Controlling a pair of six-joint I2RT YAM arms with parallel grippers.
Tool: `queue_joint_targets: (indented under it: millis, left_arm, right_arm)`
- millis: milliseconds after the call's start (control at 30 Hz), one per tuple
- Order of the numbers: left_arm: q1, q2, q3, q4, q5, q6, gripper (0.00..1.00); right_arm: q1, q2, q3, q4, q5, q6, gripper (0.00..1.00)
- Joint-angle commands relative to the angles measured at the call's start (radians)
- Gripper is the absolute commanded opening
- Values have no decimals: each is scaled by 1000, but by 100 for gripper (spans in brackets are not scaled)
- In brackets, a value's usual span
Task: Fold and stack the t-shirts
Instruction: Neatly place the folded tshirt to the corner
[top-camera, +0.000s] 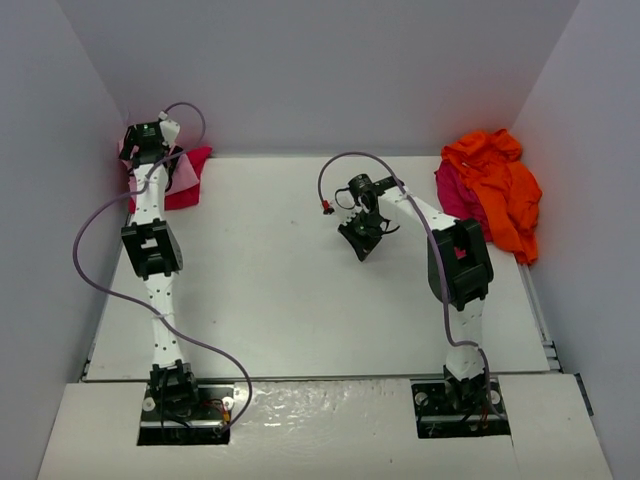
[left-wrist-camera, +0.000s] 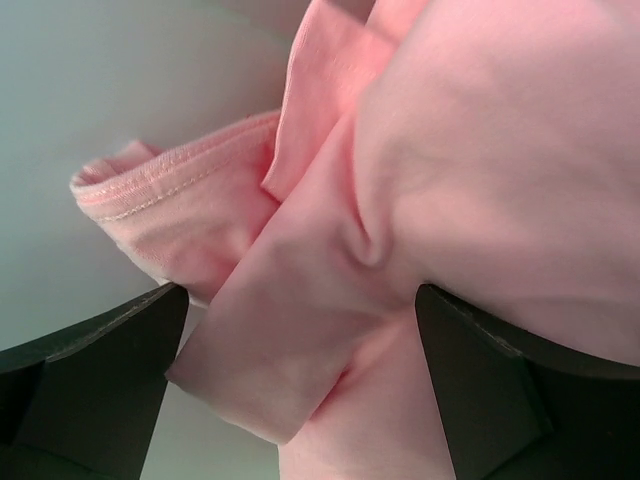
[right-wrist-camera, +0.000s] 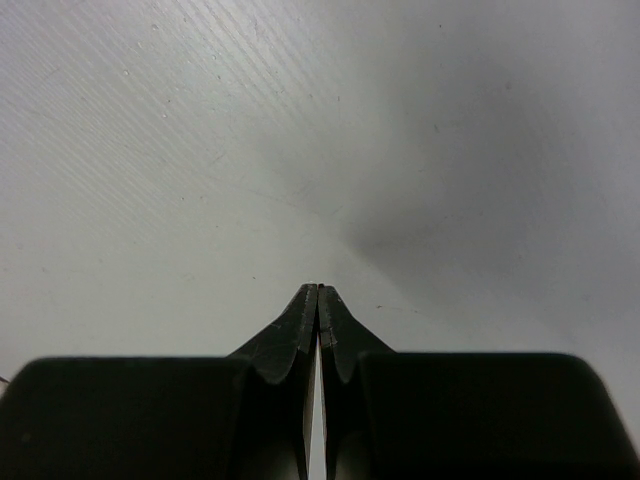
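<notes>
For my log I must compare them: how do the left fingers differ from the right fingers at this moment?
The left fingers stand wide open; the right fingers are shut. The left fingers are close over the pink shirt; the right fingers hang over the table, holding nothing. Both are black.

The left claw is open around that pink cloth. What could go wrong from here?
The left gripper stands open with folds of the soft light pink t-shirt bunched between its fingers; withdrawing might snag and drag it. The crumpled bright orange t-shirt is heaped at the white table's far right edge and could slip off.
</notes>
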Motion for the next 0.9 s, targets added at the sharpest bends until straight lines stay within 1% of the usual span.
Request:
queue_joint_targets:
  millis: [0, 200, 300, 367, 433, 500, 567, 667, 700, 767, 833, 867]
  left_arm:
    - [-33, -202, 33, 18, 73, -97, 97]
    - [-12, -327, -4, -34, 52, -107, 97]
    - [-2, -371, -11, -77, 83, -128, 97]
    - [-20, -390, -23, -128, 113, -129, 97]
    - [-34, -408, -50, -139, 130, -141, 97]
    - [-90, -410, -65, -206, 169, -154, 97]
    - [-124, -387, -49, -255, 210, -168, 95]
    - [-161, -346, 2, -323, 273, -209, 85]
    - [-168, -333, 11, -329, 306, -234, 79]
    - [-175, -309, 23, -335, 373, -280, 63]
    - [-184, -291, 30, -328, 392, -313, 40]
    - [-189, -280, 30, -328, 391, -321, 34]
  right_arm:
    - [-5, -66, 12, -27, -5, -6, 0]
    - [-5, -136, -8, -19, -23, -6, 0]
    - [-5, -177, -31, -12, -24, -6, 0]
    - [-5, -194, -34, -9, -26, -6, 0]
    - [-5, -196, -36, -7, -27, -5, 0]
    - [-4, -202, -37, -7, -29, -4, 0]
    - [-4, -205, -38, -9, -30, -3, 0]
    - [-4, -216, -42, -9, -23, -3, 0]
    - [-4, -218, -44, -8, -21, -3, 0]
    - [-5, -223, -49, -9, -16, -6, 0]
    - [-5, -228, -55, -8, -19, -8, 0]
    - [-5, -228, -58, -7, -19, -8, 0]
